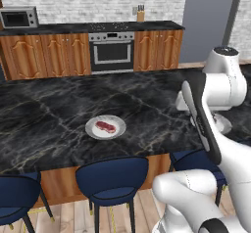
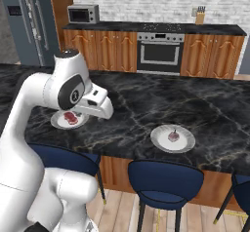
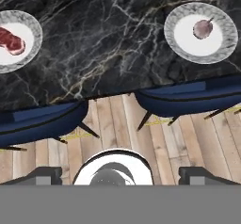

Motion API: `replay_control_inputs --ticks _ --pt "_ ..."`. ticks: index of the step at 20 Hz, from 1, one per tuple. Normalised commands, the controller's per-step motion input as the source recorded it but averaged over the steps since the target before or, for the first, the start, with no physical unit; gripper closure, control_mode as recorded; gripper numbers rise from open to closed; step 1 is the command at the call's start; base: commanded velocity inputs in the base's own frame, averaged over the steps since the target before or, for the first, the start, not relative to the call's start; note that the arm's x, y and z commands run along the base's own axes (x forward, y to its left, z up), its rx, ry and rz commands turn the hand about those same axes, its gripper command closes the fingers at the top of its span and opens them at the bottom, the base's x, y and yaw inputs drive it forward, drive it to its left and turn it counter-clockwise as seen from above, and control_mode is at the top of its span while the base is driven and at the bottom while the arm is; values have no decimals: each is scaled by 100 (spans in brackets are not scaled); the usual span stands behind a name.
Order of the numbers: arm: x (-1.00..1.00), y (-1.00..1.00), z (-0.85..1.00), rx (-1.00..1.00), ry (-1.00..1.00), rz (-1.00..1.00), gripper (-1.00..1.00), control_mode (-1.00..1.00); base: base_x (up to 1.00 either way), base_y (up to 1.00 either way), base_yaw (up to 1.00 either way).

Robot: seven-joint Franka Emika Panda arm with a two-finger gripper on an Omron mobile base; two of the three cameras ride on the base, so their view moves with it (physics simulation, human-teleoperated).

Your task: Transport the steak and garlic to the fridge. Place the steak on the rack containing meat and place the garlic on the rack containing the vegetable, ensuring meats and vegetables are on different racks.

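The steak [image 1: 105, 126] [image 2: 71, 117] [image 3: 10, 40], a red-pink slab, lies on a round pale plate [image 1: 117, 131] on the black marble island. The garlic [image 2: 173, 136] [image 3: 203, 28], a small pinkish bulb, sits on a second plate [image 2: 185, 143] further right. My gripper [image 3: 120, 176] hangs above the island's near edge, between the two plates, looking down at the stools and the floor. Its fingertips [image 3: 44, 175] stand wide apart and open, with nothing between them. The slate-grey fridge [image 2: 29, 24] stands at the far left, beyond the island, doors shut.
Blue stools [image 1: 112, 178] [image 2: 165, 177] are tucked under the island's near edge. A steel oven [image 2: 158, 53], a microwave [image 2: 82, 14] and a knife block [image 2: 199, 15] line the back counter. My own white arm [image 2: 63, 92] rises close beside the steak's plate.
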Motion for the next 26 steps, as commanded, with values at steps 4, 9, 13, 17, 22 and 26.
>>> replay_control_inputs --ticks 4,9,13,17,22,26 --pt "6 -67 -23 0 7 -20 -100 -100 0 0 0" --pt "9 -75 -30 0 10 -17 -100 -100 0 0 0" --pt "9 -79 -41 0 7 -13 -100 -100 0 0 0" --pt "21 -73 -39 0 2 -6 -100 -100 0 0 0" --pt "37 -65 -28 0 0 0 -100 -100 0 0 0" --pt "41 -66 -31 0 0 0 -100 -100 0 0 0"
